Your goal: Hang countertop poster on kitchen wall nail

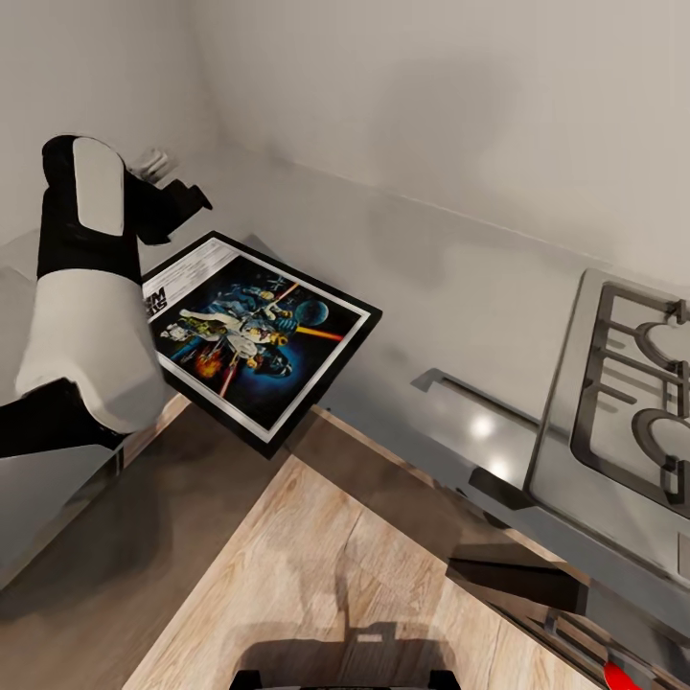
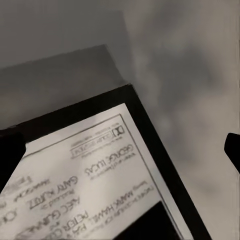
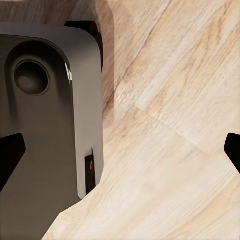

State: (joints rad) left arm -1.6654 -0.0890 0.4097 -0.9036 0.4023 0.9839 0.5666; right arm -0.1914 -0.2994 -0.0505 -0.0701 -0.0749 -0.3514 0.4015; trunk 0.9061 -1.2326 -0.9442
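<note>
Left gripper (image 2: 120, 150): fingers spread wide in the left wrist view, one dark tip at each side edge of the picture; the near tip (image 2: 9, 155) lies over the poster's frame edge, the far tip (image 2: 233, 150) stands clear of it; whether the fingers actually pinch the frame cannot be told. Left arm (image 1: 91, 287): white and black, raised at the left of the head view, its end reaching to the poster's title end. Poster (image 1: 257, 331): lying on the tabletop, one corner jutting out over the wooden floor (image 1: 316, 575); title end nearest the left arm, opposite end toward the hob. Look: black frame, white border, blue-black space artwork with figures, a planet and a bright orange-red beam; white title strip with grey credit lettering, seen close and upside down in the left wrist view (image 2: 95, 185). Tabletop (image 1: 450, 287): light grey, running along the wall behind and beneath the poster, with dark glossy fronts below. Hob (image 1: 632, 402): steel with black grates, at the right, well apart from the poster. Right gripper (image 3: 120, 150): fingers wide apart, dark tips at both side edges of the right wrist view, holding nothing, pointing down at the floor (image 3: 170, 150) beside the robot's dark base (image 3: 45, 125).
</note>
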